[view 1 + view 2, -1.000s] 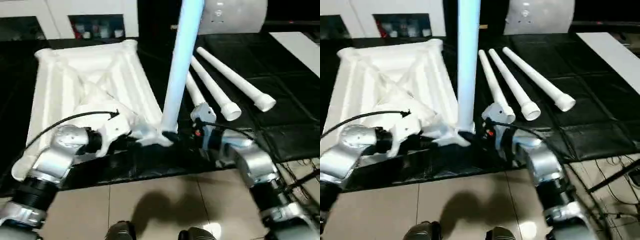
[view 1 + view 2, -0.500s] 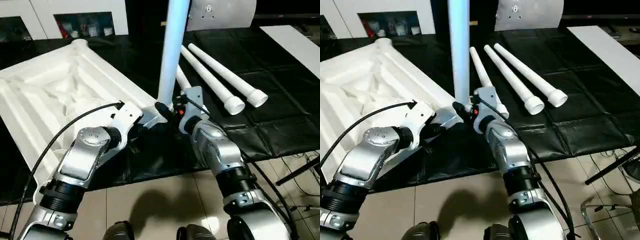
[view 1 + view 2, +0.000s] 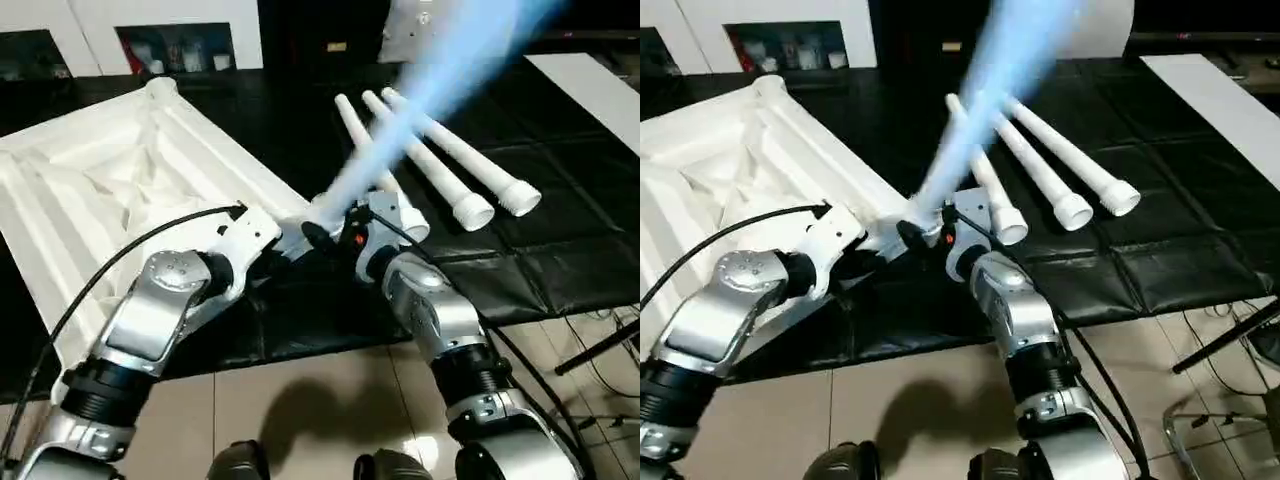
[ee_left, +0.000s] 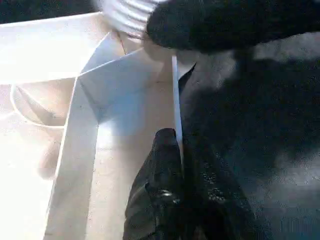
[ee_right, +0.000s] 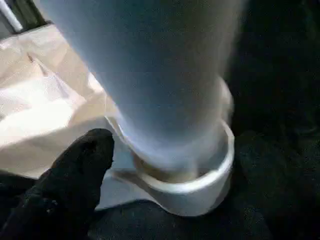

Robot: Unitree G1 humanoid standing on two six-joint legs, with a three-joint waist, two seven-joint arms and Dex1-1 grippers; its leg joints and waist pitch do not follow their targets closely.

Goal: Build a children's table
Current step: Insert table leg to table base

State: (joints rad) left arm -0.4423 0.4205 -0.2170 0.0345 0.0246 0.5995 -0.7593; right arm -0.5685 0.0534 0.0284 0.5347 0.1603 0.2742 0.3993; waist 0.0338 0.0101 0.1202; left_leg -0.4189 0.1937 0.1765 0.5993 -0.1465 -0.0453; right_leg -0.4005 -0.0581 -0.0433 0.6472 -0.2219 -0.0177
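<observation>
One leg (image 3: 400,130) seated in near corner socket (image 5: 200,175) of upside-down tabletop (image 3: 110,190), leaning hard toward three spare legs (image 3: 450,170) lying on black mat (image 3: 560,270). Left gripper (image 4: 172,165) clenched on tabletop's thin edge rib, probably to brace it. Right gripper (image 3: 345,235) beside leg base; fingers' state unclear.

Black quilted mat (image 3: 560,250) over tiled floor (image 3: 300,400). Lying upside down at ten o'clock, white table top (image 3: 120,180), ribs up. Side by side at one to two o'clock, three loose white legs (image 3: 470,170), wide ends nearest.
</observation>
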